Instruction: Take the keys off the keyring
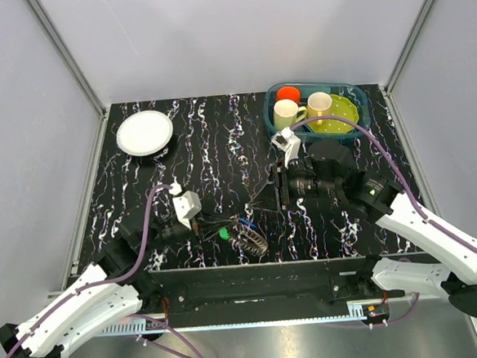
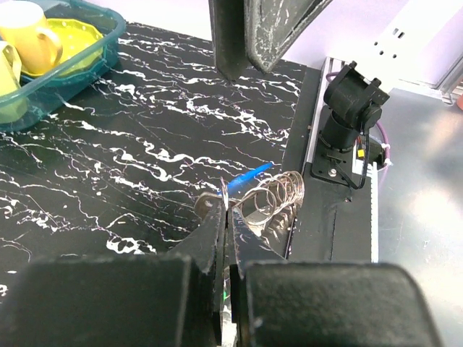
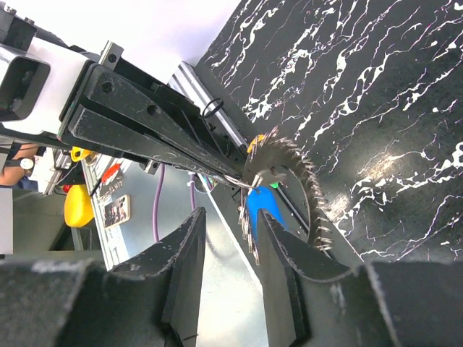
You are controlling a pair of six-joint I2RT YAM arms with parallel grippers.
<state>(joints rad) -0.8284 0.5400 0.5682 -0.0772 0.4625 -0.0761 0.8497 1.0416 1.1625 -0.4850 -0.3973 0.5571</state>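
1. Black, white-veined worktop (image 1: 219, 139) fills the overhead view, with a white plate (image 1: 144, 133) at upper left and a teal basin (image 1: 362, 98) of mugs at upper right.
2. At lower centre, near the front edge, the keyring's wire coils stand out like saw teeth; a blue key head (image 3: 257, 207) shows.
3. The left gripper (image 2: 223, 210) has its jaws pinched almost shut on the bunch's edge. I cannot tell whether they grip a key head or the wire.
4. The right gripper (image 3: 231, 215) has its jaws partly open and empty, just beside the coils.
5. The left should probably hold steady while the right closes on one key only and works it along the wire. A straight tug could pull the whole bunch loose.
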